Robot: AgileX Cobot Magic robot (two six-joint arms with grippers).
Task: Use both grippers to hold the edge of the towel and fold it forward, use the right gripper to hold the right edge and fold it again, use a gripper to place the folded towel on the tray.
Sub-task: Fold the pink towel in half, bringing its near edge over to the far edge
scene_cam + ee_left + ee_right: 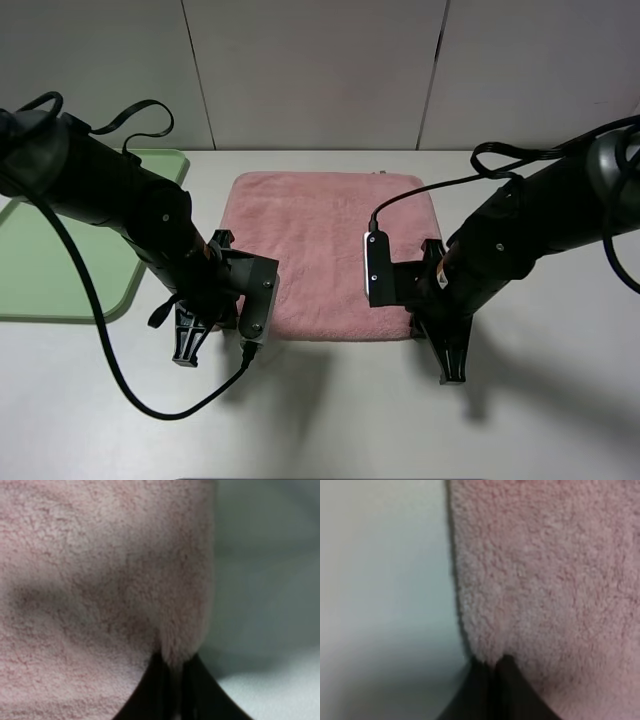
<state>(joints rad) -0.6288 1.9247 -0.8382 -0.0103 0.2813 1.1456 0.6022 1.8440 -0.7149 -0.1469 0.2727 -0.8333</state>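
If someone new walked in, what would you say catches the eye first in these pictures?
The pink towel lies flat in the middle, with the black left gripper and right gripper down at its near corners. Each wrist view shows a fluffy corner pinched in the jaws. A pale green tray sits at the left of the high view.

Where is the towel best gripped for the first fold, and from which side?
At the two near corners, from the near side. The towel lies flat, so only its hem can be pinched; the left gripper and right gripper each hold one corner.
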